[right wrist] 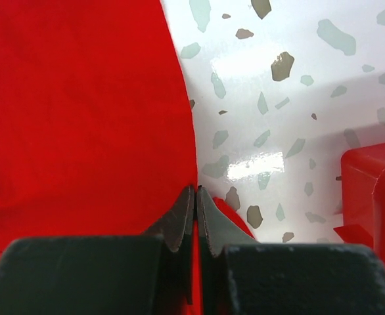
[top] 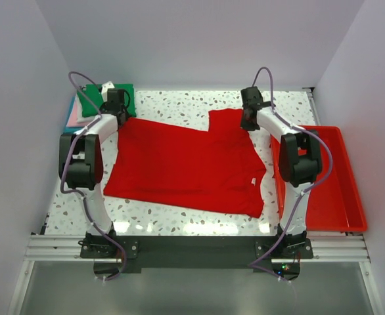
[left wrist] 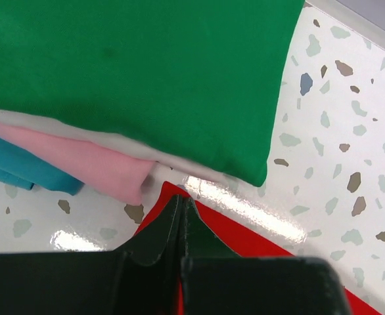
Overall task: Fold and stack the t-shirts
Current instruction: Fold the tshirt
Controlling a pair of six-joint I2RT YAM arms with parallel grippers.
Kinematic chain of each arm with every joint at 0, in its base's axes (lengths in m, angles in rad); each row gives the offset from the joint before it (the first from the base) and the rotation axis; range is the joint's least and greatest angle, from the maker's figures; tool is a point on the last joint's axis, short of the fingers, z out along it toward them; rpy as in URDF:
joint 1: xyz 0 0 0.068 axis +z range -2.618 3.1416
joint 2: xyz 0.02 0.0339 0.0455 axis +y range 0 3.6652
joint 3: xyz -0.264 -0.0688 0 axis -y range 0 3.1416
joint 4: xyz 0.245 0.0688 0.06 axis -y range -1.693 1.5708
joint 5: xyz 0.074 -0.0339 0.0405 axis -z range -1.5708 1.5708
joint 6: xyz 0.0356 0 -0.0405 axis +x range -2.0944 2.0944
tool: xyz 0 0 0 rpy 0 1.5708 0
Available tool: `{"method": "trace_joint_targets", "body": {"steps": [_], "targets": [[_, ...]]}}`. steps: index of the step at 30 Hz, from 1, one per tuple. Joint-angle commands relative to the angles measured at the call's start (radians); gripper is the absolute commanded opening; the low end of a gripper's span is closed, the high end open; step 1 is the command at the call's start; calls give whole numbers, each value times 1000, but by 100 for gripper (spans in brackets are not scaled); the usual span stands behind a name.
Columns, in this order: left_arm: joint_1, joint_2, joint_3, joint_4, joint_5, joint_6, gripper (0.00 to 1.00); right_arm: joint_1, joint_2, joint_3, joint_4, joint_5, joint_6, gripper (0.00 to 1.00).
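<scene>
Pinching far edge of plain red cloth t-shirt (top: 179,167): left gripper (left wrist: 181,202) and right gripper (right wrist: 196,191), both clamped shut. Shirt spread across white speckled bench (top: 179,104).

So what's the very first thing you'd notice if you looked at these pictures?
The big red t-shirt jumps out, spread flat across the middle of the speckled table. The left gripper and right gripper are each pinched shut on one of its far corners. After that you'd spot the stack of folded shirts in the far left corner, green on top, and the red tray on the right.
</scene>
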Motion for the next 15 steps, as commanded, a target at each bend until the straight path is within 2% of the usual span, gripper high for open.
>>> {"method": "trace_joint_targets", "body": {"steps": [1,6,15], "targets": [[18,-63,-27,89,24,-22,0,-11,-83,-8,-6,26,-21,0],[30,-98,-76,91,31,-41,0,-11,-161,-57,-1,24,-18,0],[41,-233,-202,63,-2,-119,0,-9,-362,-287,36,-8,29,0]]}}
